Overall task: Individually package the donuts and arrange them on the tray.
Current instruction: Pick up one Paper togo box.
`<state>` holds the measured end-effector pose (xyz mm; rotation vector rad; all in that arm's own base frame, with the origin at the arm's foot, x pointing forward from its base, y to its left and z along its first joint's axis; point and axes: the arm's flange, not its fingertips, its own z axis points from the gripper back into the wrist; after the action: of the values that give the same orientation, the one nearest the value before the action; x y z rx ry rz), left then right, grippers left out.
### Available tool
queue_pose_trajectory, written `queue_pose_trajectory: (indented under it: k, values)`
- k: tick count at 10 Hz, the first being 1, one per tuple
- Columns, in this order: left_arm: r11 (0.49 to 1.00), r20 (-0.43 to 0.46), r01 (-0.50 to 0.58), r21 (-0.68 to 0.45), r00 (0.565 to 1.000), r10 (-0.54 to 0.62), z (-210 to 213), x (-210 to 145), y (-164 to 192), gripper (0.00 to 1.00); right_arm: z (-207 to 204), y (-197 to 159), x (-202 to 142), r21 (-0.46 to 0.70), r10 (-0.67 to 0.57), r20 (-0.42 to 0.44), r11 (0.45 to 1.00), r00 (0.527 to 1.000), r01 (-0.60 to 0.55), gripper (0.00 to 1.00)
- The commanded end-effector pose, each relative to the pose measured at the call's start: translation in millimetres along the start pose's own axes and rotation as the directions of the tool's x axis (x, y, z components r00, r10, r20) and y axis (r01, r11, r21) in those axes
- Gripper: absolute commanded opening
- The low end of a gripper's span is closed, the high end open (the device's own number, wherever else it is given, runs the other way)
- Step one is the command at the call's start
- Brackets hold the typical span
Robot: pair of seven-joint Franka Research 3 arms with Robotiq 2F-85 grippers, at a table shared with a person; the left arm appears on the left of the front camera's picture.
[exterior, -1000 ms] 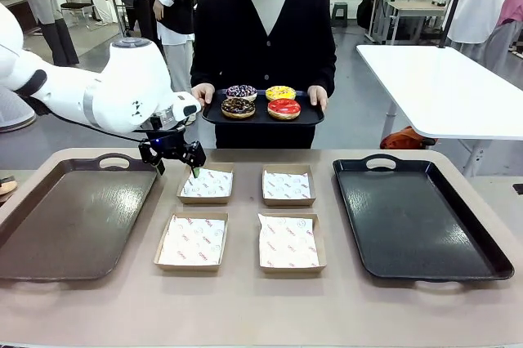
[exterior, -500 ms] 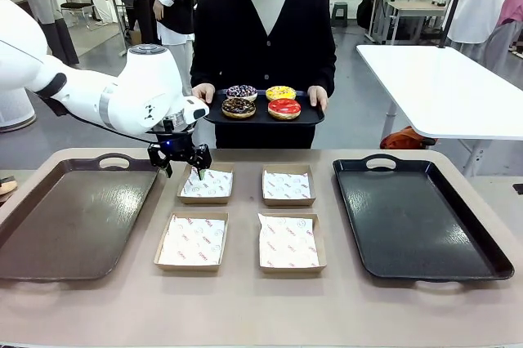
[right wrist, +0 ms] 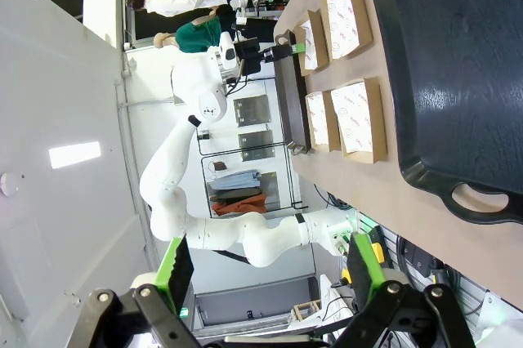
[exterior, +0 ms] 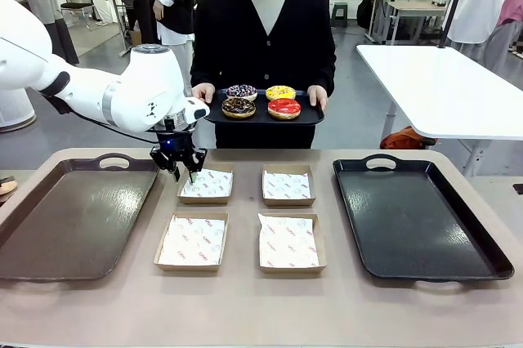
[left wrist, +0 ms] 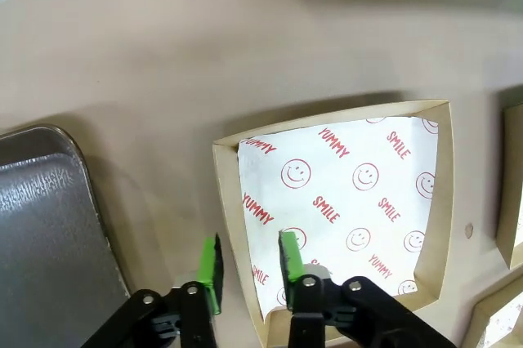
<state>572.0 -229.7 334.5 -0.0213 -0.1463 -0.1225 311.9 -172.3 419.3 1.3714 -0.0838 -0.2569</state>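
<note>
A person across the table holds a small black tray [exterior: 261,118] with the donuts: purple-and-white topped [exterior: 241,91], yellow [exterior: 280,92], dark chocolate [exterior: 238,107] and red [exterior: 283,109]. My left gripper [exterior: 181,167] hangs over the left rim of the far-left paper-lined box [exterior: 206,184]. In the left wrist view this gripper [left wrist: 249,260] has its green fingers a narrow gap apart, straddling that box's [left wrist: 343,193] left wall without pinching it. My right gripper [right wrist: 270,270] stands wide open, holding nothing, off the table's right end.
Three more lined cardboard boxes [exterior: 288,185] [exterior: 191,241] [exterior: 291,242] sit mid-table. A dark brown tray [exterior: 73,217] lies at the left and a black tray [exterior: 417,217] at the right, also seen as the black tray [right wrist: 458,62] in the right wrist view.
My left gripper has swung right and lowered over the far-left box's left edge, and its fingers have drawn closer together. The person and the donuts have not moved.
</note>
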Motion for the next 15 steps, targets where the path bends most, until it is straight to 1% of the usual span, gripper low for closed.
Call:
queue_pose_trajectory:
  k: [1,7,8,10,12,15]
  values:
    - [1.0,-0.014,-0.018,0.016,1.0,0.018,4,4,-2,0.0,0,1,2,0.009,0.003,0.01,1.0,1.0,-0.003,1.0]
    - [0.999,-0.05,-0.036,0.002,0.998,0.036,10,5,2,0.0,0,1,2,0.009,0.003,0.01,1.0,1.0,-0.003,1.0]
    - [0.997,-0.074,-0.077,-0.005,0.994,0.076,18,5,1,0.0,0,1,2,0.009,0.003,0.01,1.0,1.0,-0.003,1.0]
    - [0.994,-0.077,-0.083,-0.064,0.994,0.078,58,2,1,0.0,0,1,2,0.009,0.003,0.01,1.0,1.0,-0.003,1.0]
    - [0.994,-0.049,-0.07,-0.082,0.997,0.067,99,2,1,0.0,0,1,2,0.009,0.003,0.01,1.0,1.0,-0.003,1.0]
    - [0.997,-0.036,-0.059,-0.054,0.998,0.057,150,0,-6,0.0,0,1,2,0.009,0.003,0.01,1.0,1.0,-0.003,1.0]
